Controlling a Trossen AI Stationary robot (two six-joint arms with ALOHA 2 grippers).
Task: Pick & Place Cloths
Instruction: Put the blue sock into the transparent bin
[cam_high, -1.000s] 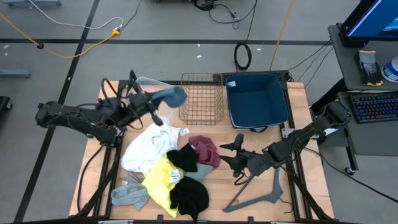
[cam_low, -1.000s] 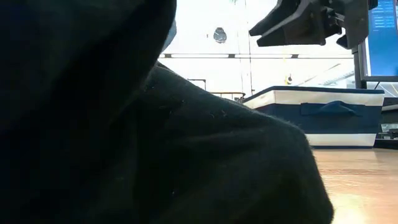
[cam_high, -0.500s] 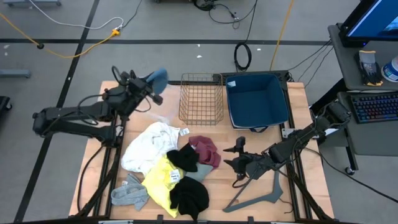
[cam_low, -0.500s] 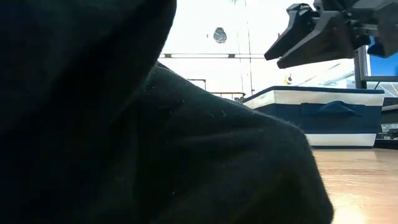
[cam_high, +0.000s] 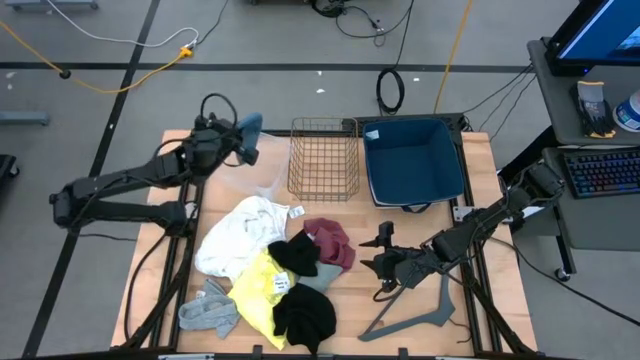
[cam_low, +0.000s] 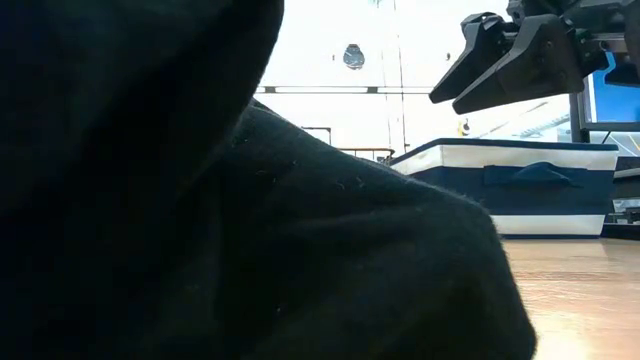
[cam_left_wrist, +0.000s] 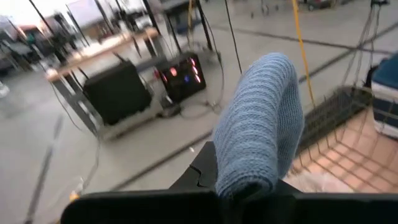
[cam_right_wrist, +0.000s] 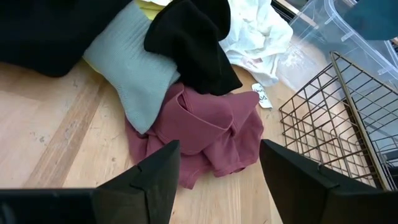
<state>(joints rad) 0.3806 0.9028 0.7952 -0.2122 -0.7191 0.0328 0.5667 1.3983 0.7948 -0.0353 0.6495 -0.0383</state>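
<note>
Your left gripper (cam_high: 240, 140) is clamped on the blue cloth (cam_high: 250, 128), lifted at the far left beside the wire basket (cam_high: 324, 157). Your right gripper (cam_right_wrist: 217, 168) hangs spread above the maroon cloth (cam_right_wrist: 211, 134), which lies at the right edge of the pile at mid-table. It looks light, limp and bunched, so pinch a raised fold near its middle; an edge grip would probably let it drape and drag.

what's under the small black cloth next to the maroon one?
The small black cloth lies over a pale grey-green knit cloth and the crumpled maroon cloth's edge. Anything beneath its middle is covered.
</note>
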